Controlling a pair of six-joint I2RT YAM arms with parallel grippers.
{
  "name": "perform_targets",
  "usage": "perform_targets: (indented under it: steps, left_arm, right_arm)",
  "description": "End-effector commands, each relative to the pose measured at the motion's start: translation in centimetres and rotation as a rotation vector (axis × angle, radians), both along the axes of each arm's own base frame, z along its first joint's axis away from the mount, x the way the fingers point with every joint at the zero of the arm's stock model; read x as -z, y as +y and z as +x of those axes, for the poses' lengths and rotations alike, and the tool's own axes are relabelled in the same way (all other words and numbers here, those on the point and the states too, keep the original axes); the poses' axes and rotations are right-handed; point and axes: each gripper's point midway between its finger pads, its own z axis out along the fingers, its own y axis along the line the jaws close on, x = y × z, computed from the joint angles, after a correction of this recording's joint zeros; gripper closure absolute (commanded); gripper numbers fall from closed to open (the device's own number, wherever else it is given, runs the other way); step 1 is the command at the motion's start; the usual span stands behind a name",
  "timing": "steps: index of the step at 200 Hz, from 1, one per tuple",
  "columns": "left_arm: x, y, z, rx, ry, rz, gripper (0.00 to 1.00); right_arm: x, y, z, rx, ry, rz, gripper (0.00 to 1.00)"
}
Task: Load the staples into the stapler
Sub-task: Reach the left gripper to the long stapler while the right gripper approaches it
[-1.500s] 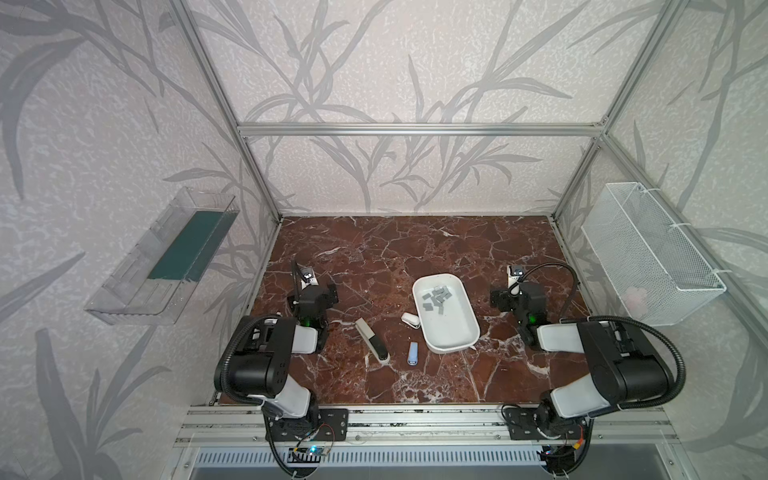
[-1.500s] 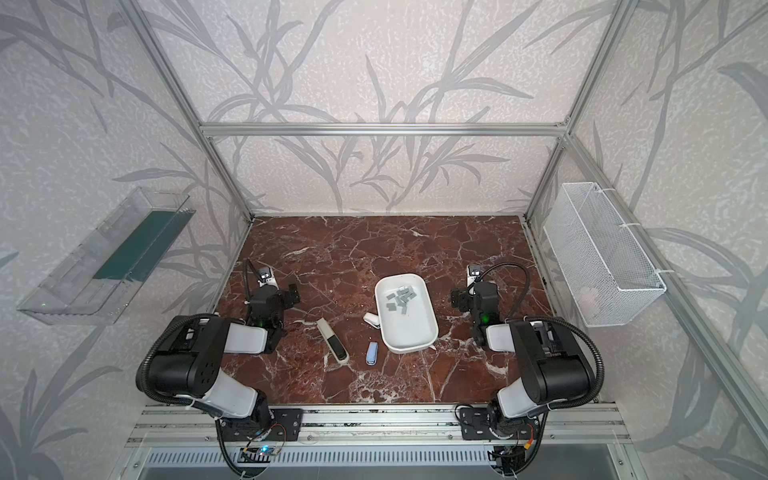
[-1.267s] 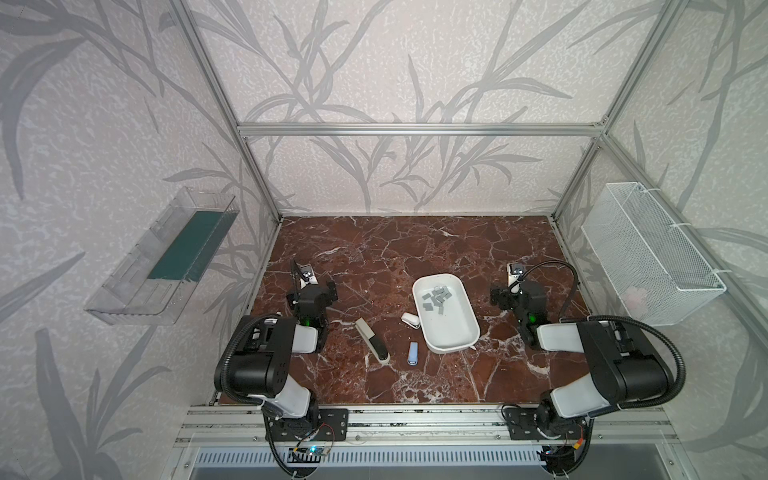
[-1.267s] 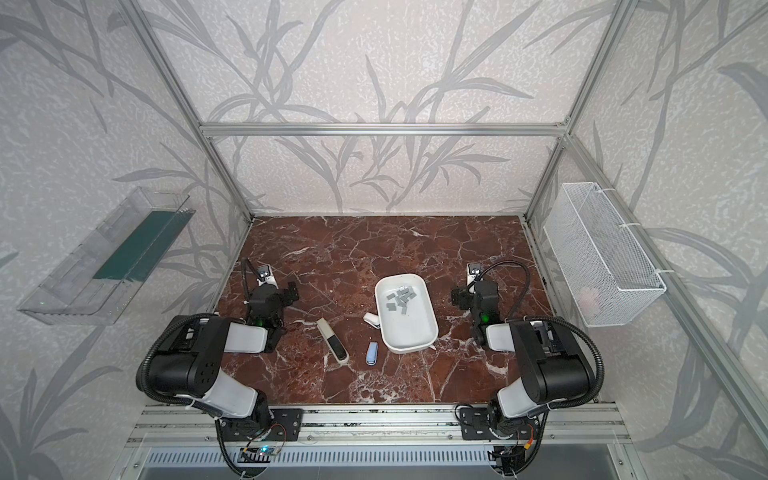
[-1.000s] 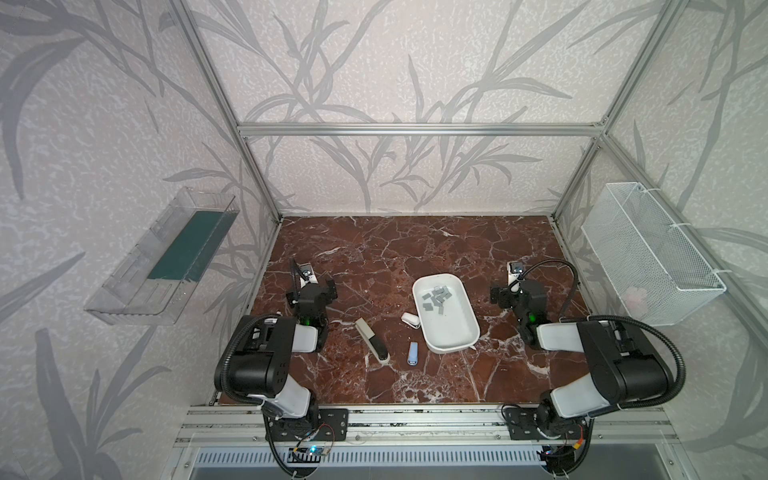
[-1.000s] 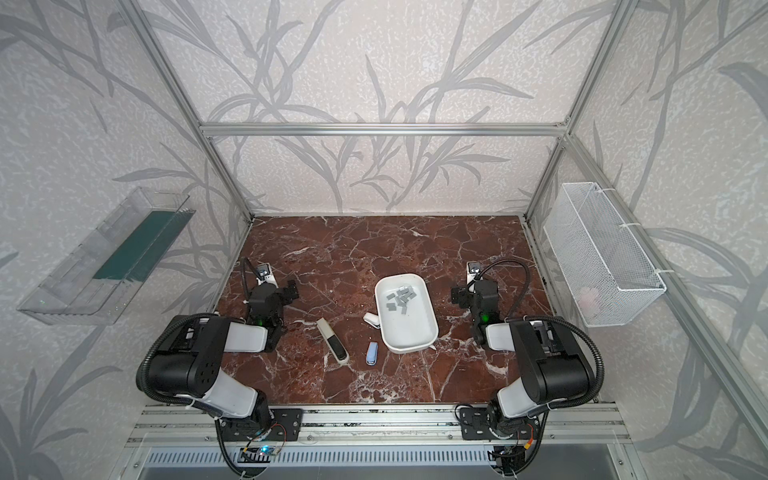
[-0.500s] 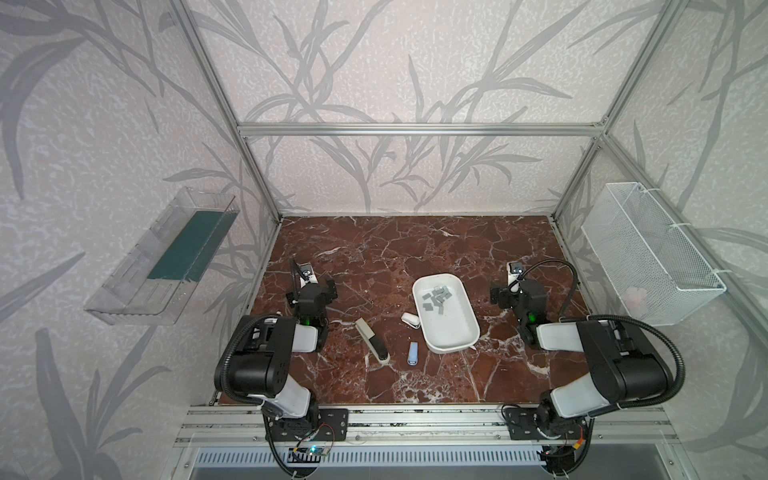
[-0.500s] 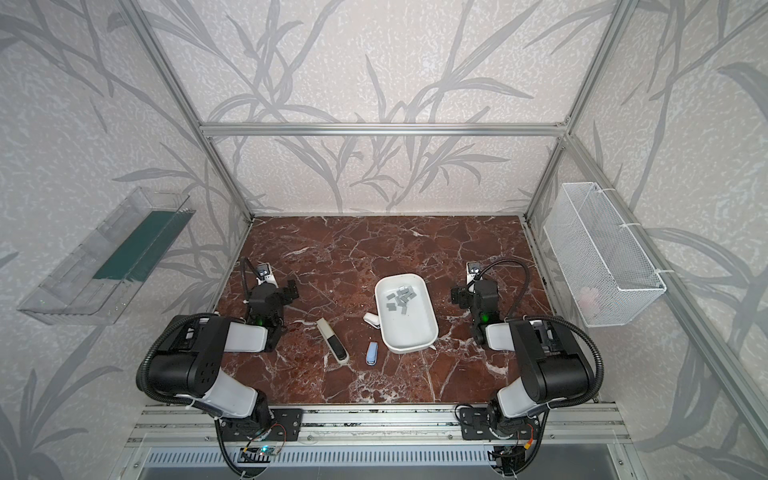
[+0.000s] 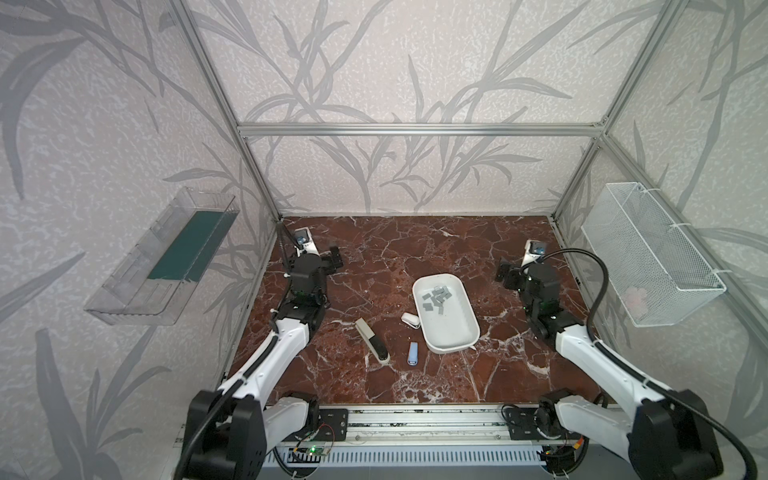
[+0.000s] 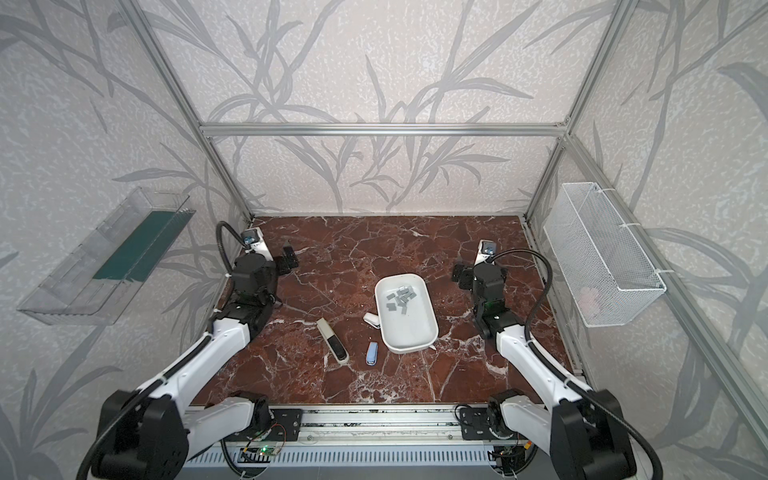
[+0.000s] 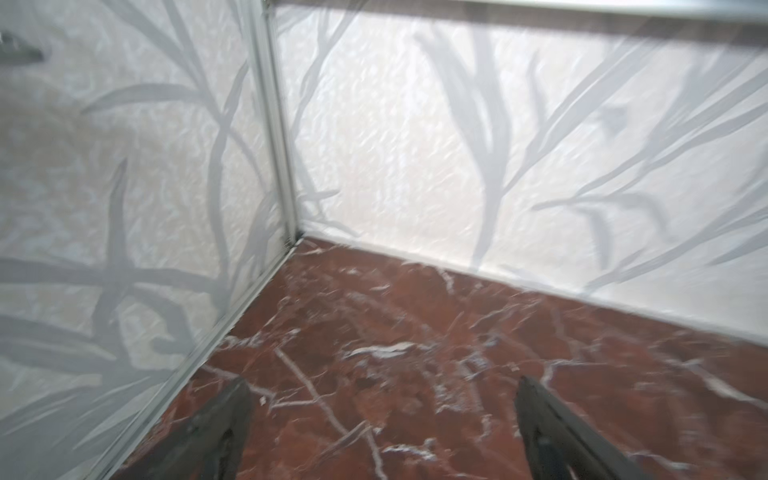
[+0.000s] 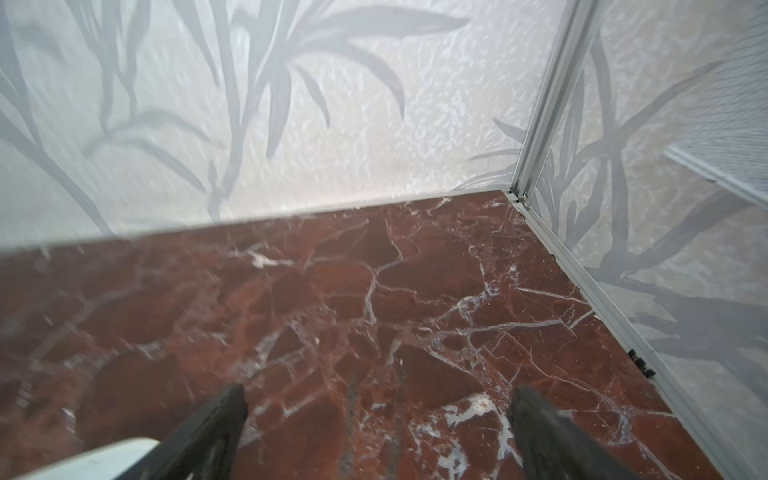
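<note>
**Staples lying nearer my right tool**

My left tool (image 11: 382,388) and right tool (image 12: 378,392) are both gaping apart, empty. The staples (image 9: 435,296) are lying in the white tray (image 9: 451,332) mid-desk, nearer my right arm; the long stapler (image 9: 372,341) is lying nearer my left, end-on to me

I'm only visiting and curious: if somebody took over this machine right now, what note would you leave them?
Left gripper: open, empty, over bare tabletop near the left wall.
Right gripper: open, empty, over bare tabletop to the right of the white tray.
Staples: loose pile in the tray, none picked up.
Long stapler lies left of the tray. Two small items that look like mini staplers, white and blue, lie nearby.
Done: nothing visible.
Left: everything, including taking a strip, opening a stapler and loading it.
</note>
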Motion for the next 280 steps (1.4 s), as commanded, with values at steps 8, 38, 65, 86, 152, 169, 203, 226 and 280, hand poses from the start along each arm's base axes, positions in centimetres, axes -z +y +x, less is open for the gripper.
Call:
perform_targets:
  steps: [8,38,65,86,152,169,203,226,280]
  left_arm:
    - [-0.7,-5.7,-3.4,0.305,0.140,-0.262,0.01]
    - [-7.3,-4.5,-6.1,0.294,-0.114,-0.522,0.01]
    - [-14.2,-6.6,-6.0,0.486,-0.270,-0.598,0.01]
    - [-17.4,-10.4,-4.2,0.677,-0.142,-0.485,0.01]
    - [-3.6,-16.2,-12.2,1.336,0.007,0.648,0.33]
    - [2.6,-14.9,-13.9,1.392,0.111,0.872,0.31]
    - [11.8,-14.9,-16.0,1.535,0.232,1.182,0.32]
    - [14.8,-15.8,-16.5,1.632,0.304,1.253,0.35]
    - [20.2,-17.1,-18.4,1.827,0.400,1.474,0.37]
  right_arm:
    - [3.3,1.4,-4.8,-0.093,0.110,0.244,0.01]
    - [-0.8,5.5,-9.2,-0.388,-0.054,0.390,0.01]
    - [1.4,7.6,-13.2,-0.528,-0.026,0.477,0.01]
    - [1.5,8.1,-14.2,-0.587,-0.121,0.429,0.01]
    - [0.0,12.8,-15.7,-0.842,-0.050,0.348,0.13]
    - [0.1,14.3,-16.0,-0.887,-0.035,0.291,0.14]
    - [0.7,16.4,-16.2,-0.909,-0.011,0.163,0.14]
    - [1.3,17.6,-15.9,-0.917,0.020,0.124,0.14]
    - [2.3,19.3,-15.0,-0.935,0.079,0.091,0.15]
